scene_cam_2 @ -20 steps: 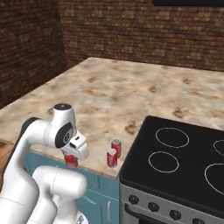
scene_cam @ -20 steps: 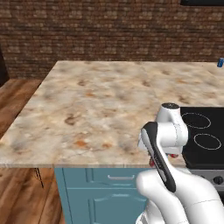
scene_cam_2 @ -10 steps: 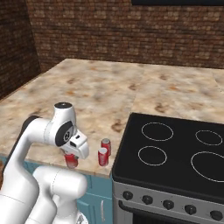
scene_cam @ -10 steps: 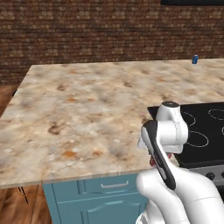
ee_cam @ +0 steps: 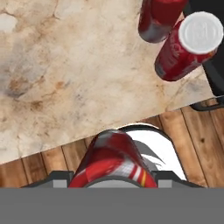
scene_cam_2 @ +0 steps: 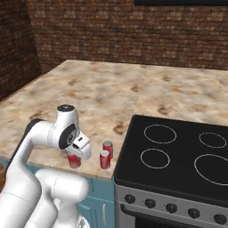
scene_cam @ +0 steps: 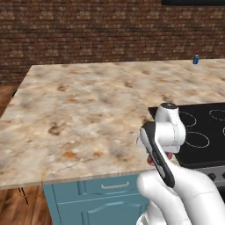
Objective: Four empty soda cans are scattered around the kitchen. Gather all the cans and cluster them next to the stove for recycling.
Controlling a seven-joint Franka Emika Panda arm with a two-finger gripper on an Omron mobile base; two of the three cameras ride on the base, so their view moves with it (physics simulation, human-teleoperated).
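A dark brick wall [scene_cam: 88, 35] backs the marbled counter [scene_cam: 79, 110] (teal cabinets [scene_cam: 96, 202] beneath), over wooden floor [scene_cam: 17, 211].

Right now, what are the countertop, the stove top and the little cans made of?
Countertop: looks like polished stone, mottled beige and brown.
Stove: probably glass, flat glossy black with white rings.
Red soda cans: likely painted metal, with silver tops.

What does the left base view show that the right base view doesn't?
Left base view alone: a blue can far back on the counter. Right base view alone: two red cans standing beside the stove, and the claw shut on a third red can. Both share the counter, the stove, the brick wall and the arm.
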